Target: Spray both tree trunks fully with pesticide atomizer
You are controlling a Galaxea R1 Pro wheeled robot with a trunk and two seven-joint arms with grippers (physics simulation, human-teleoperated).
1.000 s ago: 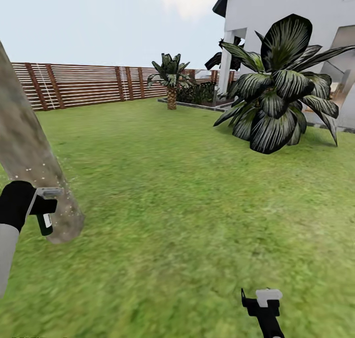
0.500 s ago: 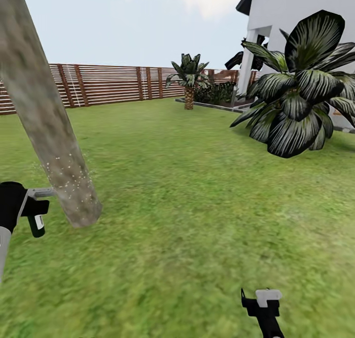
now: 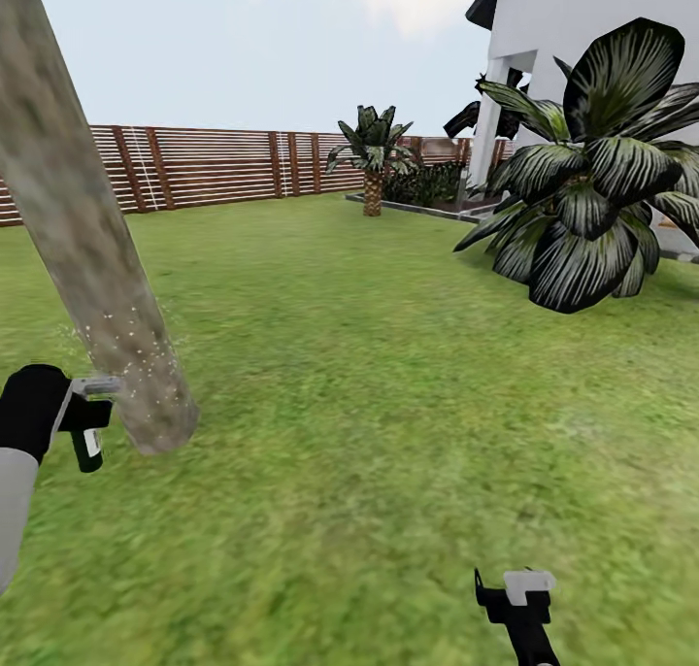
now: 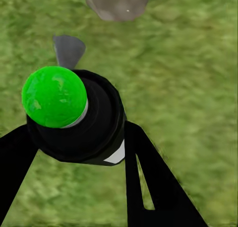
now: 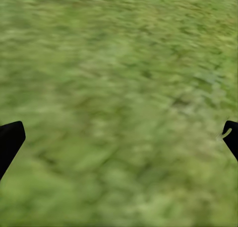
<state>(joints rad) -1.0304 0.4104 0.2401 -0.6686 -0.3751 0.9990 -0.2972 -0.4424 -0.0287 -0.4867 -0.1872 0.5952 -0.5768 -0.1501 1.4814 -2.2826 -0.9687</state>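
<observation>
A thick mottled grey-brown tree trunk (image 3: 92,258) leans up across the left of the head view, its lower part dotted with white specks. My left gripper (image 3: 83,416) is shut on the pesticide atomizer (image 3: 89,448), a dark green bottle hanging below the gripper, close to the trunk near its base. In the left wrist view the bottle's bright green top (image 4: 54,95) sits between the black fingers (image 4: 144,172), with the trunk base (image 4: 116,1) just beyond. My right gripper (image 3: 515,598) hangs low over the grass, open and empty, its fingertips (image 5: 10,142) spread wide.
Green lawn (image 3: 388,404) stretches ahead and to the right. A large dark-leaved plant (image 3: 592,190) stands at the right before a white house (image 3: 582,25). A short palm (image 3: 372,161) and a brown slatted fence (image 3: 223,166) close off the far side.
The view swung left a second ago, bringing the trunk further into the picture. Since then my left gripper has carried the atomizer a little closer to the trunk. The right arm has not moved.
</observation>
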